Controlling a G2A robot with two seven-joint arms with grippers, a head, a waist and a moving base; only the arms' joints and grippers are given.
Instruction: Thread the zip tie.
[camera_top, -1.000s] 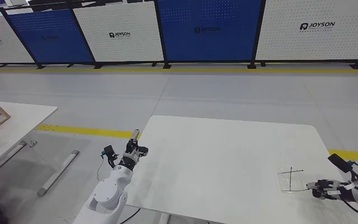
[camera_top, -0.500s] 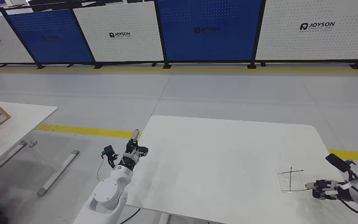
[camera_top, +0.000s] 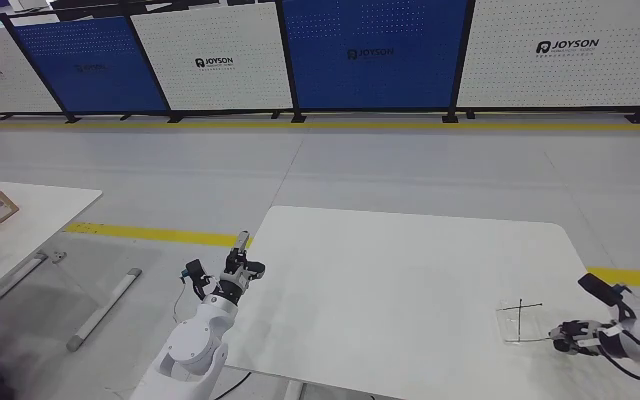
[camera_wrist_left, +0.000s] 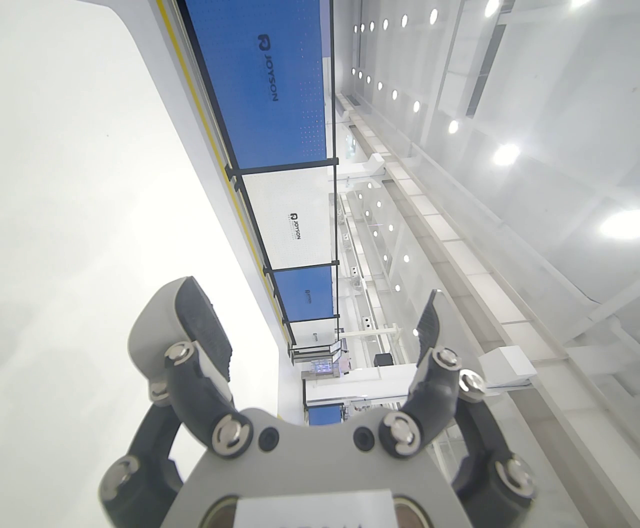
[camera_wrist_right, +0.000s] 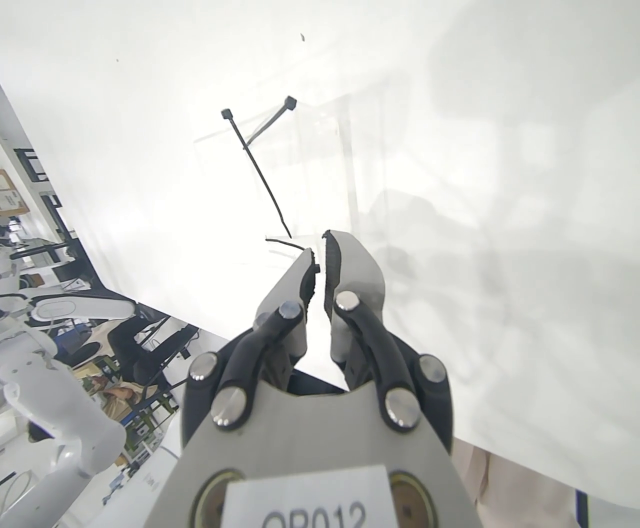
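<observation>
At the table's right-hand edge, my right gripper has its pads drawn almost together, with only a sliver of gap between them. A thin black tail runs into the tip of one pad. I judge it is not nipped yet: the tie's small head lies between the pads as they close.

Just beyond my fingertips a zip tie lies in the clear tray. Its long axis runs straight away from me, roughly in line with the way my fingers point, and its head is at the far end. A second tie crosses it near that head, slanting off to its own head. Any threading, as I read it, means carrying this tie outward along that axis toward a head.

My left gripper has its fingers spread wide with nothing between them. It sits at the opposite table edge, well apart from the tray, so the right arm is far the nearer.
</observation>
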